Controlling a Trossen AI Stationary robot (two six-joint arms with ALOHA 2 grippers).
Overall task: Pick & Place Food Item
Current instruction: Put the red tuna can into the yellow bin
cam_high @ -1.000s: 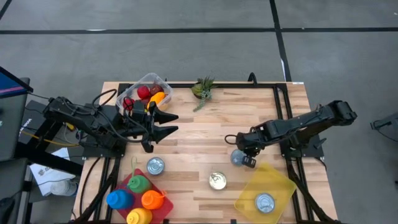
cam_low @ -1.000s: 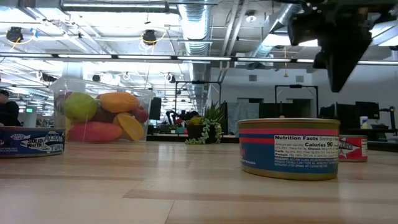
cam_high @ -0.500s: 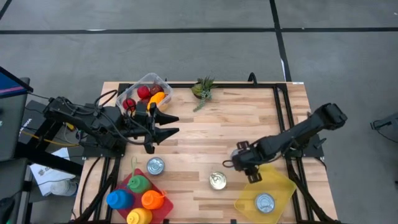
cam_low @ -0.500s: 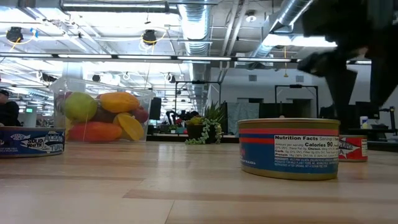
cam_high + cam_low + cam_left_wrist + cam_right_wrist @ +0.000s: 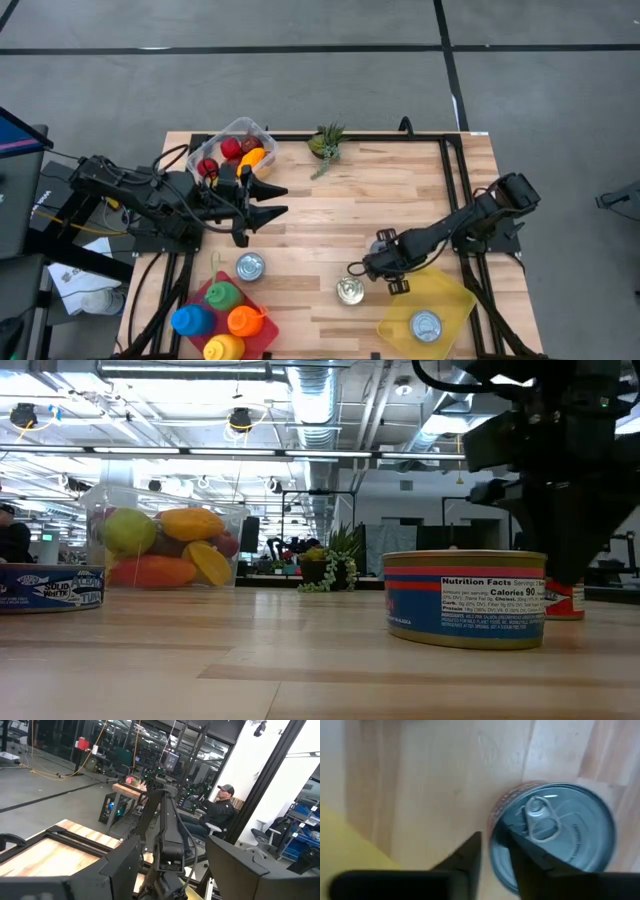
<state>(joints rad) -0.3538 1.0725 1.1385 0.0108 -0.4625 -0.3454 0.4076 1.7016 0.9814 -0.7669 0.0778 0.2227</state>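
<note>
A tin can (image 5: 555, 835) with a silver pull-tab lid and a red side stands on the wooden table; the low view shows its red side (image 5: 568, 600). In the high view my right gripper (image 5: 372, 270) hides it. My right gripper (image 5: 492, 840) points down over the can's rim, its fingers a narrow gap apart, one over the lid and one outside. In the low view it (image 5: 565, 565) hangs just above the can. My left gripper (image 5: 268, 198) waits open and empty at the table's left. My right gripper comes at the can from above, pointing down, with the lid's edge (image 5: 495, 827) between its two fingers. I cannot tell whether either finger touches the can. The can stands upright on the table.
A gold-lidded can (image 5: 350, 291) stands just beside my right gripper and another can (image 5: 250, 266) farther left. A yellow bin (image 5: 445, 290) at the near right holds a can (image 5: 425, 325). A fruit box (image 5: 232, 150), a small plant (image 5: 326, 142) and a red tray of bottles (image 5: 222, 315) stand around.
My right gripper has gone toward the table's near edge and left, and down, from beside the red-sided can to right over it. The can has stayed where it was.
</note>
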